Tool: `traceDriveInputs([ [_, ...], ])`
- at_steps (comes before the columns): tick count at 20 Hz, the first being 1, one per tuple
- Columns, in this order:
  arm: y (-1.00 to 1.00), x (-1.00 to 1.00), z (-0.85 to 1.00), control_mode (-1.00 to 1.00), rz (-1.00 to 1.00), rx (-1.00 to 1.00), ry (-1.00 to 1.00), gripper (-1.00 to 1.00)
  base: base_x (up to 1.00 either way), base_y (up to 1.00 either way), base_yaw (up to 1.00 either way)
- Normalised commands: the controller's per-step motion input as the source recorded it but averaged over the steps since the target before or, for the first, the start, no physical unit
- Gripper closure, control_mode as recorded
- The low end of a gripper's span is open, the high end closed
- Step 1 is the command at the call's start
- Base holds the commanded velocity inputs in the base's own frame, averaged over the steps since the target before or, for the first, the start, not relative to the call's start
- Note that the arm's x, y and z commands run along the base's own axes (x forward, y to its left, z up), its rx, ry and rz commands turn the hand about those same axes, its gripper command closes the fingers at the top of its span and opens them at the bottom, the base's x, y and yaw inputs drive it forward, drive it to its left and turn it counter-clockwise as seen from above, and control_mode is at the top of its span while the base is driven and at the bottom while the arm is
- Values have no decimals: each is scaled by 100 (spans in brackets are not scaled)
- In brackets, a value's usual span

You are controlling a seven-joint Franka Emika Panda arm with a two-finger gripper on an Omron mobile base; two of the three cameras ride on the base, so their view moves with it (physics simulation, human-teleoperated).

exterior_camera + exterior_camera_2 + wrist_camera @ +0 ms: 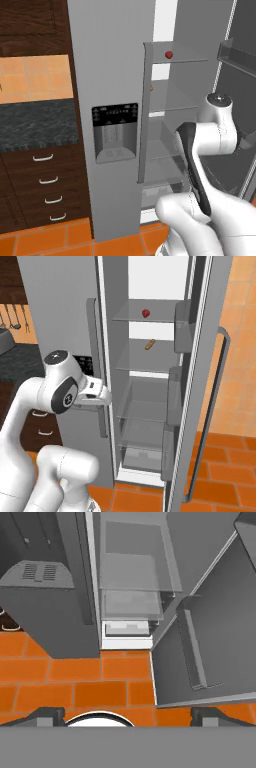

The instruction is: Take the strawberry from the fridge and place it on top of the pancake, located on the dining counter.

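The fridge stands with its right door swung open, so access is gained, but the grasp, the carry and the placing on the pancake at the dining counter are all judged still to come. The gripper has its two fingers spread wide and holds nothing, looking down at the orange floor tiles and the fridge's lower drawers, well below the fruit. One strawberry lies on the top glass shelf, with one small yellow-brown oblong item on the shelf beneath.
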Motion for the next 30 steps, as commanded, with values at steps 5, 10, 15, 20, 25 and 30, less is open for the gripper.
traceDriveInputs([
  [5,17,-7,0,-100,-21,0,1,-100,0,0,0],
  [10,9,-28,-8,-100,10,20,-11,-100,0,0,0],
  [15,8,-7,-2,-100,17,15,-1,-100,0,0,0],
  [20,22,-5,-1,-100,0,0,1,-100,0,0,0],
  [25,0,0,0,-100,0,0,0,-100,0,0,0],
  [30,0,0,0,100,0,0,0,-100,17,0,1],
])
